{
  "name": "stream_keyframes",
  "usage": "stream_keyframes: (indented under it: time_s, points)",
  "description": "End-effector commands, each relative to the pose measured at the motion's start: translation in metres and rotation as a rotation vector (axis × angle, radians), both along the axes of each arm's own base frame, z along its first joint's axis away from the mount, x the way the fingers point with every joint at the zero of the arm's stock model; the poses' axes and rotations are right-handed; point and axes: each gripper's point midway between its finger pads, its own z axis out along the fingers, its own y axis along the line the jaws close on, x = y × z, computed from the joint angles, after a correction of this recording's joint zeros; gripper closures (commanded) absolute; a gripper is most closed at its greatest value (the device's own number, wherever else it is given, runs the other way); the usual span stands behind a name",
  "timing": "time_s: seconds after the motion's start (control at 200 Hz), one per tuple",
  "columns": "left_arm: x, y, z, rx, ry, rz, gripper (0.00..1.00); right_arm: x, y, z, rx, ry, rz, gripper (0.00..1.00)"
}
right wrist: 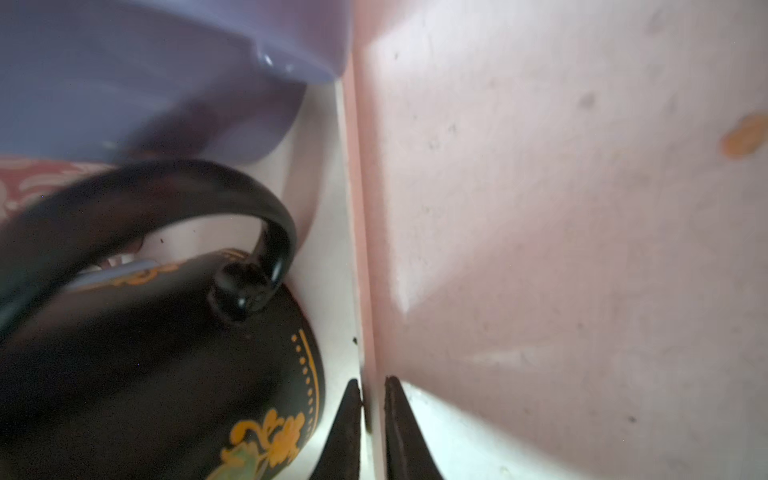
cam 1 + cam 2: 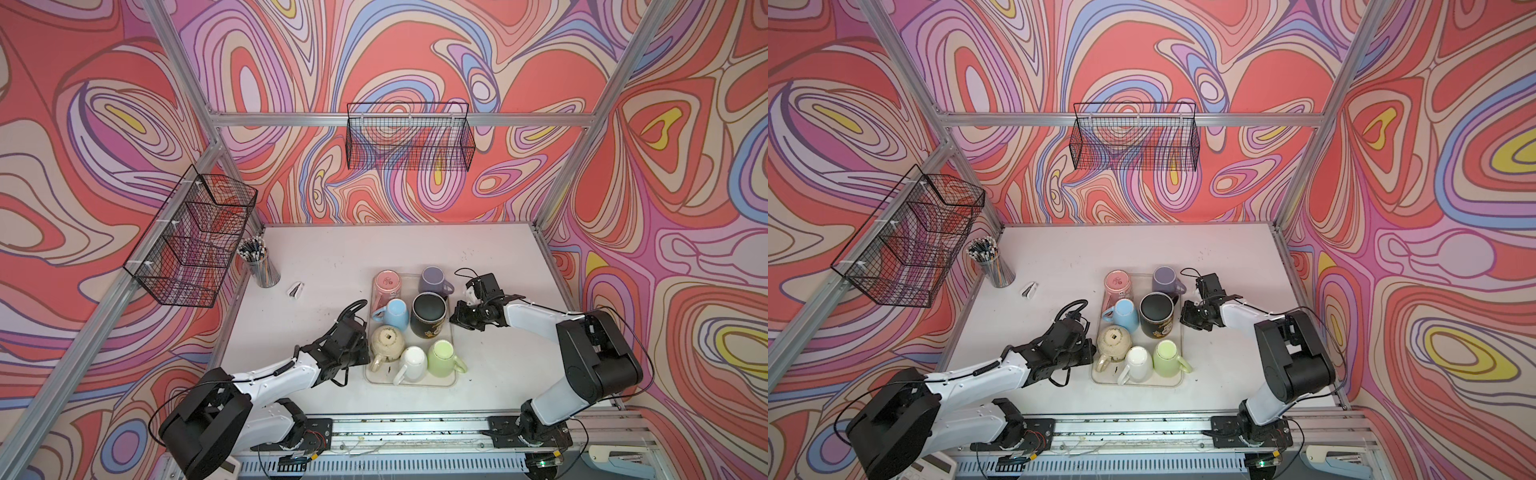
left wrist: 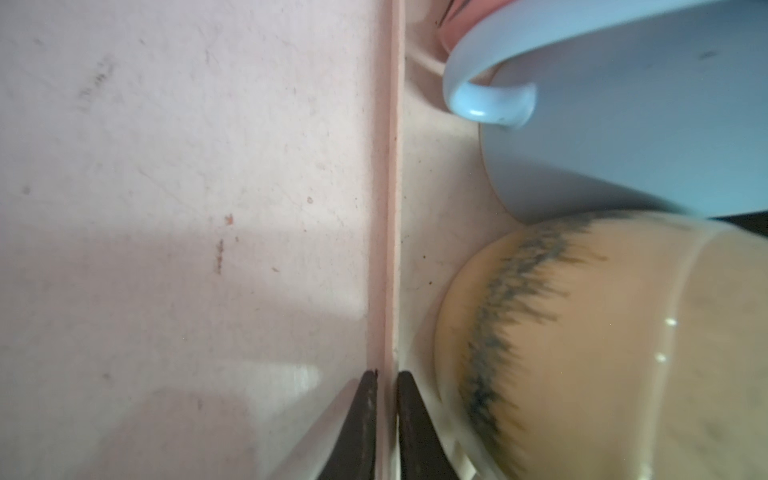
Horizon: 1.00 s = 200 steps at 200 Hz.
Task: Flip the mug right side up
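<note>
Mugs (image 2: 413, 360) bottom-up on tray (image 2: 440, 381) | left gripper (image 3: 386, 376) narrow, pinching tray's left rim beside cream mug (image 2: 386, 341) | right gripper (image 1: 372, 382) narrow on right rim beside black mug (image 2: 428, 316) | tip: free rims slowly, rise clear, then take one mug by its handle

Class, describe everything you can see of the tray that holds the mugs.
The tray is a pale, translucent-looking plastic rectangle with rounded corners and a low raised rim. It lies flat on the white table, carrying seven mugs. The left gripper straddles its left rim and the right gripper its right rim, jaws one on each side; whether they pinch it cannot be told.
</note>
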Motion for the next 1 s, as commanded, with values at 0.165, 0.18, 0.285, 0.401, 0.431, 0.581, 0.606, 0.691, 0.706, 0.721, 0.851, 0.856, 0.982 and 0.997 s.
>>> stream_keyframes:
  time_s: [0.165, 0.18, 0.285, 0.401, 0.431, 0.581, 0.606, 0.691, 0.706, 0.721, 0.851, 0.856, 0.982, 0.997]
  points:
    - [0.008, 0.01, 0.026, 0.08, -0.049, 0.003, 0.75, 0.013, -0.016, 0.021, -0.103, -0.053, -0.005, 0.81]
    - [0.009, 0.011, 0.027, 0.082, -0.052, 0.004, 0.74, 0.013, -0.016, 0.022, -0.106, -0.053, -0.004, 0.81]
    - [0.01, 0.013, 0.031, 0.097, -0.06, -0.001, 0.72, 0.011, -0.02, 0.023, -0.127, -0.055, 0.0, 0.8]
    - [0.016, 0.011, 0.049, 0.106, -0.092, -0.013, 0.69, 0.009, -0.025, 0.026, -0.159, -0.06, 0.004, 0.78]
    - [0.016, 0.011, 0.052, 0.109, -0.098, -0.02, 0.65, 0.008, -0.026, 0.028, -0.165, -0.061, 0.003, 0.78]
    - [0.016, 0.014, 0.074, 0.147, -0.128, -0.059, 0.5, 0.003, -0.032, 0.042, -0.195, -0.089, 0.015, 0.77]
    - [0.015, 0.015, 0.077, 0.152, -0.133, -0.064, 0.48, 0.002, -0.033, 0.045, -0.2, -0.095, 0.018, 0.76]
    - [0.014, 0.018, 0.092, 0.151, -0.163, -0.071, 0.4, -0.003, -0.038, 0.054, -0.222, -0.113, 0.019, 0.75]
    - [0.013, 0.018, 0.094, 0.15, -0.167, -0.073, 0.38, -0.003, -0.038, 0.055, -0.22, -0.117, 0.019, 0.75]
    - [0.013, 0.019, 0.096, 0.15, -0.171, -0.073, 0.38, -0.004, -0.038, 0.057, -0.216, -0.119, 0.019, 0.75]
    - [0.009, 0.023, 0.115, 0.146, -0.205, -0.084, 0.34, -0.009, -0.035, 0.074, -0.186, -0.15, 0.024, 0.74]
    - [0.009, 0.023, 0.115, 0.147, -0.206, -0.084, 0.34, -0.009, -0.035, 0.075, -0.186, -0.152, 0.025, 0.74]
    - [0.005, 0.027, 0.124, 0.167, -0.197, -0.103, 0.33, -0.014, -0.035, 0.088, -0.191, -0.182, 0.057, 0.72]
    - [0.004, 0.027, 0.125, 0.17, -0.195, -0.106, 0.33, -0.015, -0.034, 0.089, -0.191, -0.185, 0.068, 0.72]
